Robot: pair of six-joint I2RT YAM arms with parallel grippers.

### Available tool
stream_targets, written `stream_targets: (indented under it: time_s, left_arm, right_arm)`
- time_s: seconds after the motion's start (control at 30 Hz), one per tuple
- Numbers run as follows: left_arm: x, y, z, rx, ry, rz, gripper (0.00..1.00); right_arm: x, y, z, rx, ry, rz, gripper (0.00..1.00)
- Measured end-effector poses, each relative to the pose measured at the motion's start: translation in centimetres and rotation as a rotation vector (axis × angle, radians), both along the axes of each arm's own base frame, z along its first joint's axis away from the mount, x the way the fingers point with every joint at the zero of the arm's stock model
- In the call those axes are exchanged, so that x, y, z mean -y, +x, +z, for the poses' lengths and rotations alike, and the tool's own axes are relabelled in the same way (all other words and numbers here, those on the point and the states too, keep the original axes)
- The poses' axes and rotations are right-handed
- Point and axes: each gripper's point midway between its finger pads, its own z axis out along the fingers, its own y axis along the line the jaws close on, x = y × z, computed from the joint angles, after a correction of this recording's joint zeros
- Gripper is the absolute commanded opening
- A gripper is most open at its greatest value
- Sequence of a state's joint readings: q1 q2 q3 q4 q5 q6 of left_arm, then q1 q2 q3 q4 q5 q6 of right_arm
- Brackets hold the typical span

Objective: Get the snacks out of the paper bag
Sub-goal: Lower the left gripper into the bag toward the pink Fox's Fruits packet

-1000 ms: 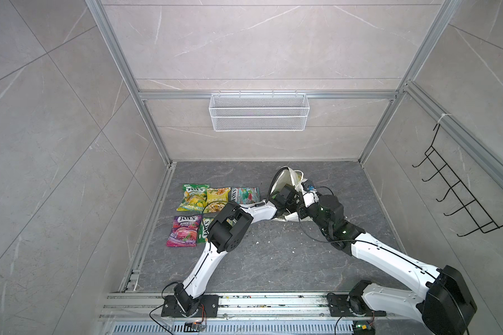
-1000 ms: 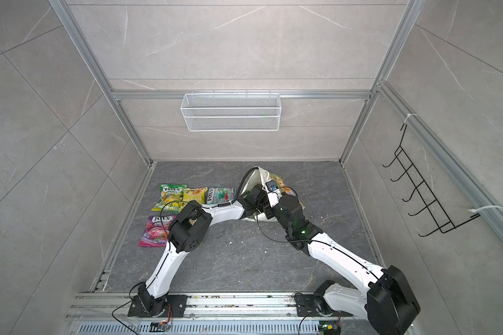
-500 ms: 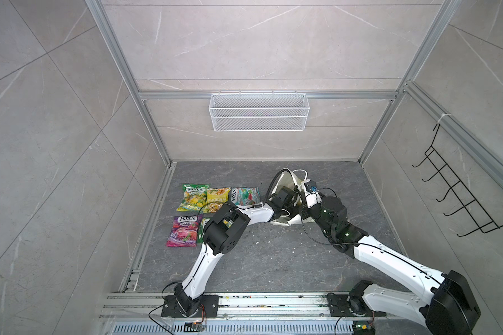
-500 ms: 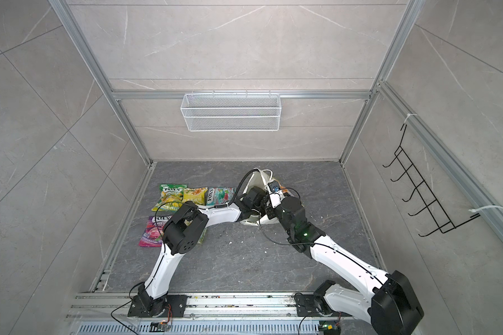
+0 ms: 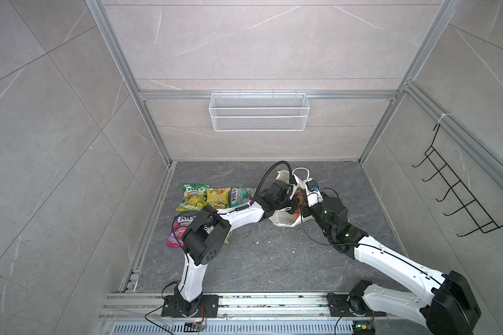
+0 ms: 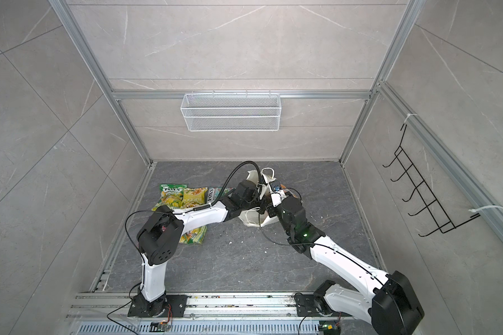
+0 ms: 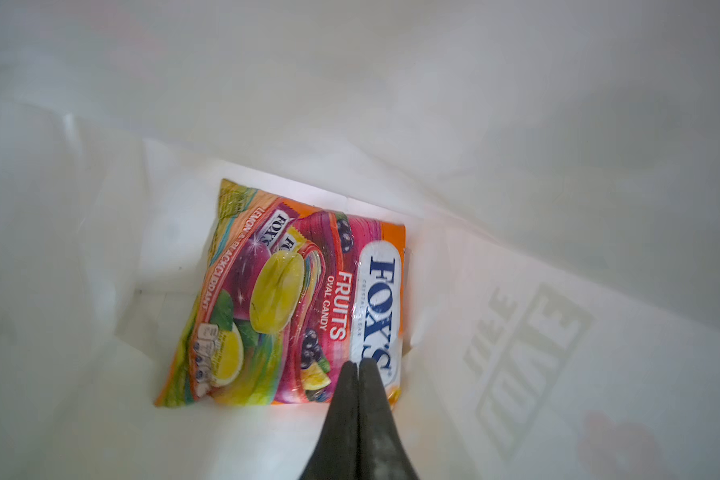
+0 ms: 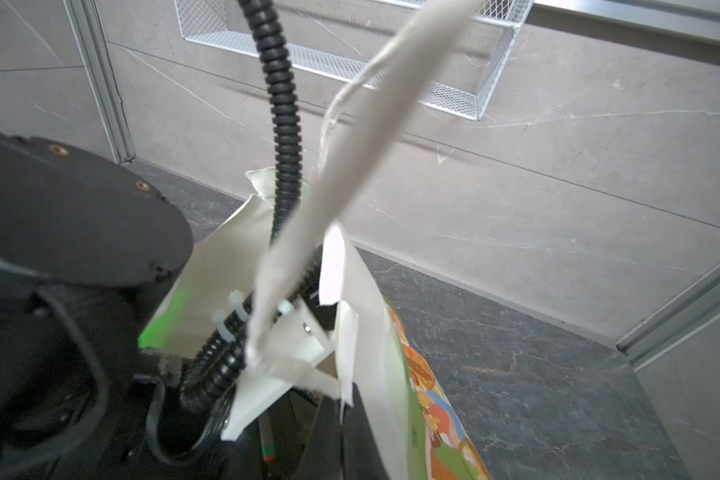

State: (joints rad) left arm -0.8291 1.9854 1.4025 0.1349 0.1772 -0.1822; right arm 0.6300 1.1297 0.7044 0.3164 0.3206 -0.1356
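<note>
The white paper bag (image 5: 285, 224) (image 6: 254, 220) stands mid-floor. My left gripper (image 7: 358, 363) is inside it, hidden in both top views. It is shut, its tips above the near edge of a pink-red and yellow FOX'S Fruits snack packet (image 7: 292, 299) on the bag's bottom. My right gripper (image 8: 341, 424) is shut on the bag's flower-printed wall (image 8: 391, 374), beside a cord handle (image 8: 350, 166). On the floor to the left lie a green-yellow packet (image 5: 192, 197), a yellow one (image 5: 217, 197), a teal one (image 5: 241, 195) and a purple one (image 5: 180, 232).
A white wire mesh basket (image 5: 259, 111) hangs on the back wall. A black hook rack (image 5: 459, 197) sticks out from the right wall. The left arm's elbow (image 5: 206, 240) hangs over the purple packet. A metal rail (image 5: 244, 301) runs along the front.
My left gripper has risen inside the bag and shut. Its elbow has swung toward the front left. The right gripper has kept its hold on the bag, which shifted slightly.
</note>
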Motion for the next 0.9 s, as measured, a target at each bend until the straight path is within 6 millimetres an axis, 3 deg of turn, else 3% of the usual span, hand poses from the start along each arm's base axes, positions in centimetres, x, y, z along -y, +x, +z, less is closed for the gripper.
stream_targets:
  time_s: [0.2, 0.33, 0.53, 0.63, 0.9]
  left_arm:
    - [-1.6, -0.2, -0.1, -0.003, 0.018, 0.026, 0.0]
    - [-1.6, -0.2, 0.2, 0.002, 0.015, 0.026, 0.26]
    - [-1.5, -0.1, 0.0, 0.002, 0.021, 0.022, 0.55]
    - [-1.0, 0.4, -0.7, -0.001, 0.03, 0.02, 0.64]
    - [0.1, 1.3, -4.1, -0.035, 0.076, 0.005, 0.66]
  right_arm:
    - [0.1, 0.4, -0.2, 0.007, -0.016, -0.018, 0.0]
    - [0.2, 0.6, -0.3, 0.012, -0.02, -0.029, 0.0]
    - [0.1, 0.8, -0.6, 0.011, -0.037, -0.026, 0.0]
    - [0.1, 0.9, -0.6, 0.014, -0.044, -0.027, 0.0]
    - [-0.1, 1.0, -1.3, -0.002, -0.052, -0.018, 0.0]
